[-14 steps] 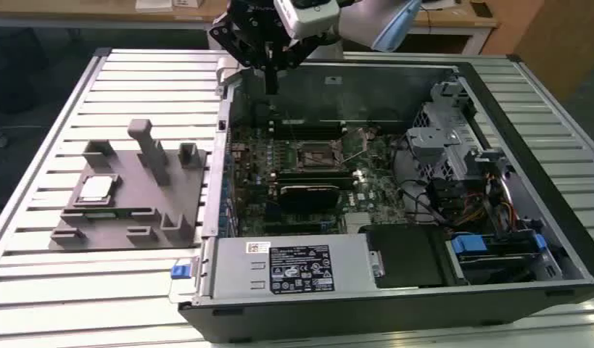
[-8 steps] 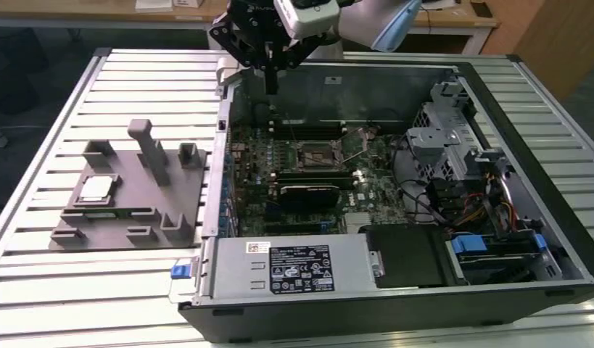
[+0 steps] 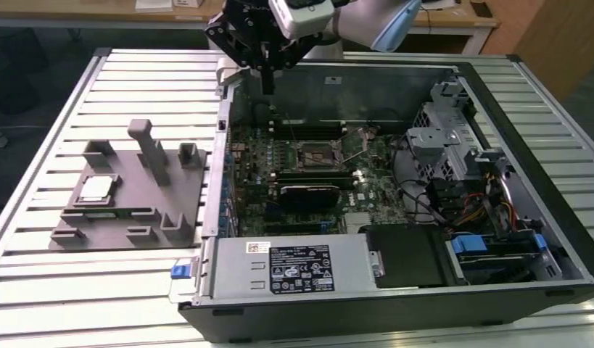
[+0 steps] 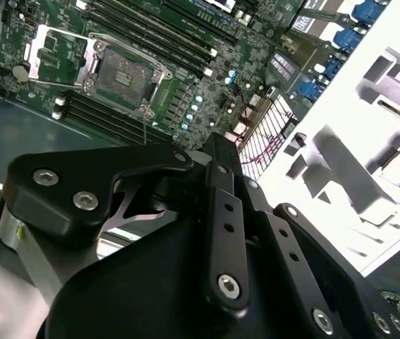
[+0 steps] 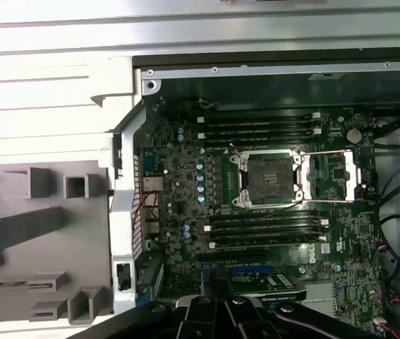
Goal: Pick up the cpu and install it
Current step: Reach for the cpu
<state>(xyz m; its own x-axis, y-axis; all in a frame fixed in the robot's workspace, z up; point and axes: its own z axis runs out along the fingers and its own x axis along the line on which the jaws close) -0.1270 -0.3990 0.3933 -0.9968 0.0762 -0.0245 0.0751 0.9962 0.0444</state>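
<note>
Cpu (image 3: 96,188): lies flat on grey holder tray (image 3: 132,210), at the exterior view's left of the computer case (image 3: 394,315). Claw (image 3: 268,88): clenched on nothing, above the case's far wall, well apart from cpu. Socket (image 3: 314,154): lid open.

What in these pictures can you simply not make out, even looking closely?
- Exterior view: the cpu on the gray fixture is too small to show its markings or corner mark.
- Second wrist view: glare washes out the fixture's pockets.
- First wrist view: the frame edge cuts the fixture off, and the open socket has contacts too small to see.
</note>
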